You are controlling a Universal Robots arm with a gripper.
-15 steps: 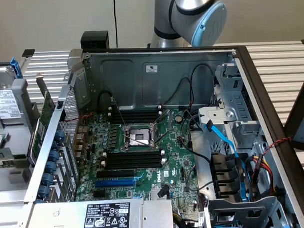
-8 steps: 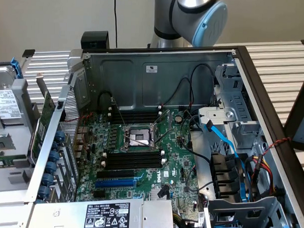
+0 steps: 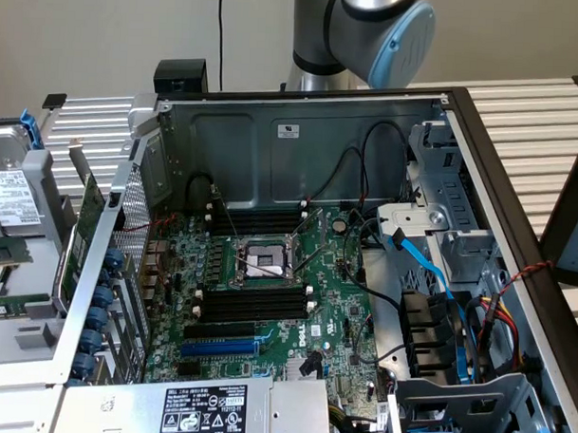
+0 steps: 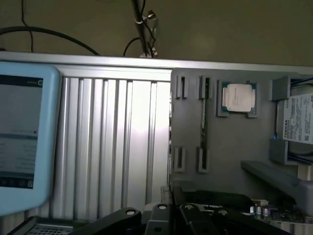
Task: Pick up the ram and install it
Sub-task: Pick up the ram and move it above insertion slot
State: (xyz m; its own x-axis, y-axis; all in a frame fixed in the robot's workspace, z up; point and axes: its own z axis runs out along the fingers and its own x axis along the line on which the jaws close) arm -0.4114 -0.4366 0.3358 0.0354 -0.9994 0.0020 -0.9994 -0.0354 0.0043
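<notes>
Showing the jaws drawn close together, with nothing seen between them. Beyond them lies a grey tray (image 4: 230,147). In it the ram (image 4: 203,115) stands on its long edge between two pairs of grey holders, just beside a square processor (image 4: 238,97). A hard drive (image 4: 299,120) with a white label sits in the tray on the processor's other side. Next to the tray are the ribbed aluminium tabletop (image 4: 112,142) and a pale blue-framed screen (image 4: 24,137).

Exterior view: the arm (image 3: 371,29) rises behind the open computer case (image 3: 301,141). On the motherboard (image 3: 333,304), long black memory slots (image 3: 253,301) flank the processor socket (image 3: 262,261), and the blue expansion slot (image 3: 218,348) lies nearer the camera. The ram is not yet installed.
</notes>
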